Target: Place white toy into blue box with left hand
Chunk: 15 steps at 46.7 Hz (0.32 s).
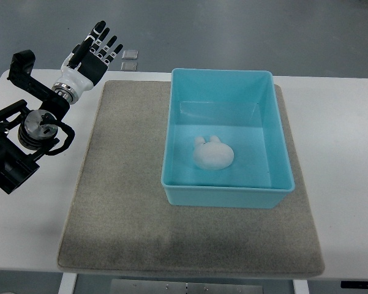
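Observation:
A white toy [212,154] with two small ears lies on the floor of the blue box [223,192], near its front left part. The box stands on the right half of a grey mat [125,196]. My left hand [95,49] is at the far left back of the table, well away from the box, with its fingers spread and holding nothing. My right arm does not show.
The white table [346,153] carries the mat. Two small square pads [130,59] lie on the floor just beyond the table's back edge, close to my left hand. The left arm's black joints [30,131] hang over the table's left side.

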### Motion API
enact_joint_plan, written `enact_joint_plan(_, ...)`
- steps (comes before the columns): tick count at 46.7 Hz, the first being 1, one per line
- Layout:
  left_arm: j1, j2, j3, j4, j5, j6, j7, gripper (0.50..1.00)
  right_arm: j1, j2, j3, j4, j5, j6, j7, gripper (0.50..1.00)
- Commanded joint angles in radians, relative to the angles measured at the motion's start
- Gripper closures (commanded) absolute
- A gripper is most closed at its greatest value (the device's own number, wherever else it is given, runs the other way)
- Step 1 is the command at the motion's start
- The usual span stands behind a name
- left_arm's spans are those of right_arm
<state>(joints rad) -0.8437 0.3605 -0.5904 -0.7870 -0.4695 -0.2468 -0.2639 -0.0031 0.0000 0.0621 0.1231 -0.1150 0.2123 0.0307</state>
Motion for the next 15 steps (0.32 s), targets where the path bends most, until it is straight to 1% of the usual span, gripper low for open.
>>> enact_joint_plan(1,0.0,0.0,0.0,0.0,0.0,0.003,0.0,0.504,-0.002,0.0,-0.001,0.0,-0.005,-0.001,0.0,0.564)
enact_joint_plan(7,0.0,0.0,0.0,0.0,0.0,0.004,0.0,0.504,-0.002,0.0,-0.001,-0.002,0.001,-0.013,0.0,0.564)
enact_joint_plan(15,-0.001,0.0,-0.002,0.0,0.002,0.003,0.0,0.504,-0.002,0.0,-0.001,0.001,0.0,-0.005,0.0,0.564)
